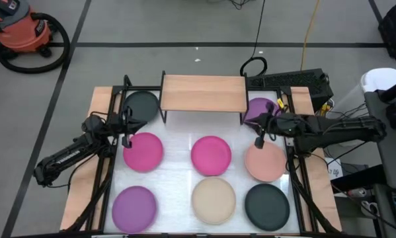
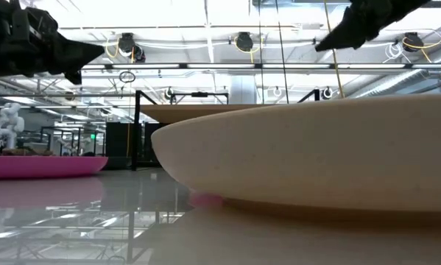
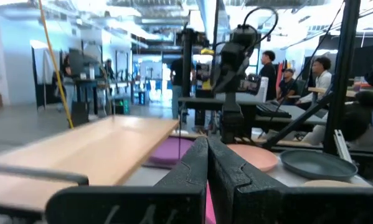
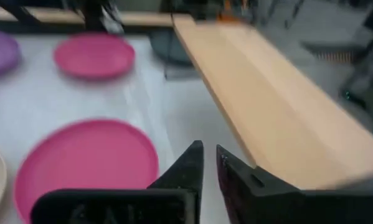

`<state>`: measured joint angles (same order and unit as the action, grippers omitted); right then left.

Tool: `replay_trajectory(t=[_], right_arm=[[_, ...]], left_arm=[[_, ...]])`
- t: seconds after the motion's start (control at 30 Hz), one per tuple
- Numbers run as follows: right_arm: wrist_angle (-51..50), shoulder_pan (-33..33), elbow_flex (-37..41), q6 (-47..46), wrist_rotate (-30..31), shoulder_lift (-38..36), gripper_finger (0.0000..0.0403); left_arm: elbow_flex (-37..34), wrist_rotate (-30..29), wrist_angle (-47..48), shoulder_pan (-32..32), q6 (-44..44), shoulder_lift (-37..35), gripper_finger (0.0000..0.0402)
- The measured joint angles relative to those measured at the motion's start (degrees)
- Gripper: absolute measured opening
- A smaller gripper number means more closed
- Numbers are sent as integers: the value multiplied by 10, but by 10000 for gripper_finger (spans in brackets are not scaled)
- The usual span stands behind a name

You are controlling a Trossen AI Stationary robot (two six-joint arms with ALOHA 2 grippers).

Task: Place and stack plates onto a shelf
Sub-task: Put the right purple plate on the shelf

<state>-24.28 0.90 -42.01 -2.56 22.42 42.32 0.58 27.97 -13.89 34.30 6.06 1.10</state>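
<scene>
The light wood shelf [image 1: 203, 92] stands on black legs at the table's far side. Eight plates lie flat on the white top. A dark grey plate [image 1: 143, 106] and a purple one [image 1: 260, 109] flank the shelf. In front lie two magenta plates [image 1: 143, 152] [image 1: 211, 155], a salmon plate [image 1: 265, 162], a purple plate [image 1: 135, 205], a beige plate [image 1: 213, 200] and a dark grey plate [image 1: 267, 205]. My left gripper [image 1: 126, 140] hangs shut above the left magenta plate's edge. My right gripper [image 1: 258, 141] hangs by the far purple plate's near edge, its fingers nearly together. Both are raised in the low view.
Black frame rails [image 1: 105, 165] run along both table sides under the arms. A power strip and cables [image 1: 297, 80] lie behind the shelf's right end. The shelf top [image 4: 279, 106] is bare. People stand in the room beyond the table [image 3: 270, 68].
</scene>
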Motion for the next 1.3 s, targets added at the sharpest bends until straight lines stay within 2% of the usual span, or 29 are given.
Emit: replay_trajectory(t=[0.23,0.4,0.73,0.87,1.1,1.3], right_arm=[[-200,-26,-14,-114,-17,38,101],[-256,-45,-14,-135,-17,67,141],[-241,-113,8,-131,-31,173,181],[-205,-149,21,-115,-76,209,184],[-178,-214,45,-115,-77,256,183],[-100,-257,65,-84,-85,287,183]], left_arm=[[0,0,-1,0,-15,0,4],[0,0,-1,0,-19,0,4],[0,-10,-4,0,-15,0,4],[0,-10,-3,0,-14,0,4],[0,-10,-2,0,-13,0,4],[0,-10,-2,0,-13,0,4]])
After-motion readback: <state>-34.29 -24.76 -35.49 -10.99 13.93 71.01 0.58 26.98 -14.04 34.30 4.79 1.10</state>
